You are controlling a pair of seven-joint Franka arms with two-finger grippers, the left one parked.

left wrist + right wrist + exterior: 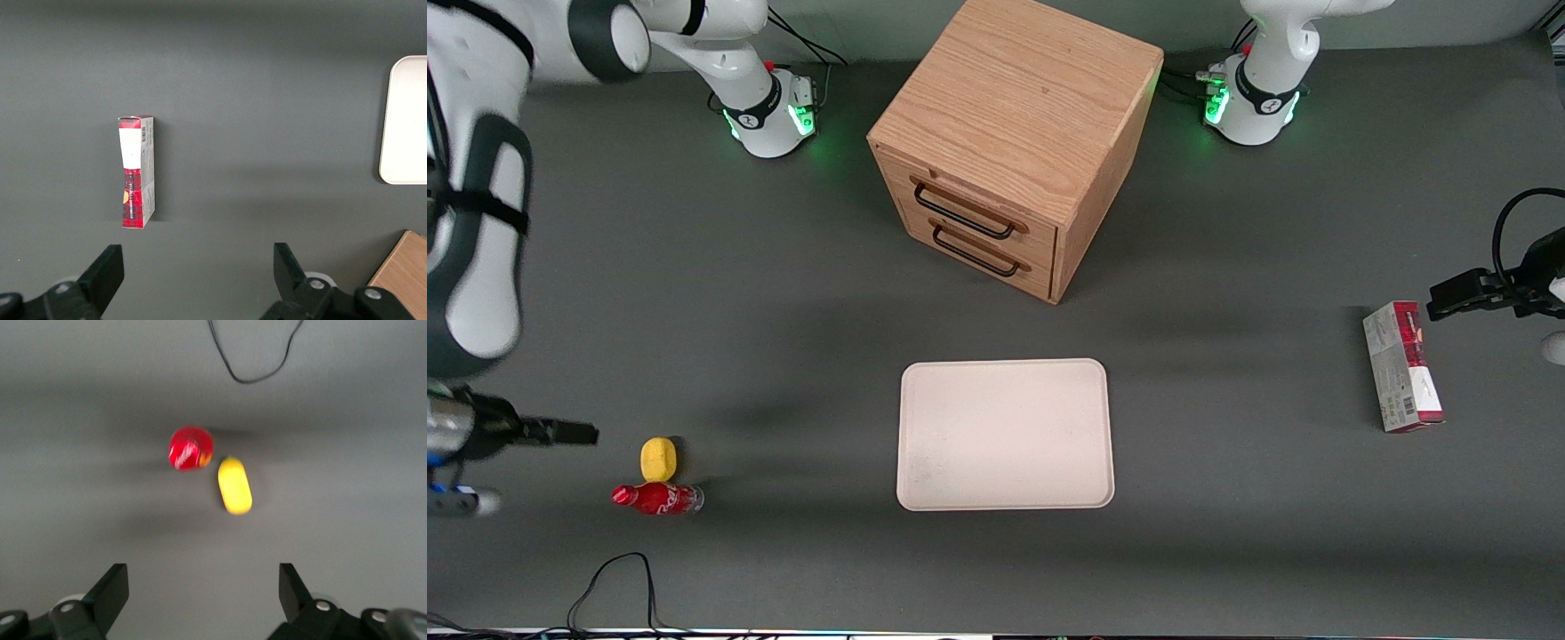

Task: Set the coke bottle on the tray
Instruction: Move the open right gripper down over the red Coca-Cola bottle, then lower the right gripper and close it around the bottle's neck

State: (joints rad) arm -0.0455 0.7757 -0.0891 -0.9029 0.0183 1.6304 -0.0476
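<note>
The coke bottle (pixel 658 499), small and red with a red cap, stands upright on the grey table toward the working arm's end. The right wrist view shows it end-on (pixel 191 448). The cream tray (pixel 1005 434) lies flat and bare at the table's middle, nearer the front camera than the cabinet; its edge shows in the left wrist view (pixel 407 120). My gripper (pixel 543 468) hovers open and empty beside the bottle, farther toward the working arm's end. In the right wrist view the gripper (pixel 203 587) is wide open, with the bottle ahead of the fingers and apart from them.
A yellow lemon-like object (pixel 658 458) (pixel 235 485) sits right beside the bottle, farther from the front camera. A wooden drawer cabinet (pixel 1014 142) stands at the table's middle. A red-and-grey carton (pixel 1402 366) (pixel 137 172) lies toward the parked arm's end. A black cable (pixel 618 578) loops near the front edge.
</note>
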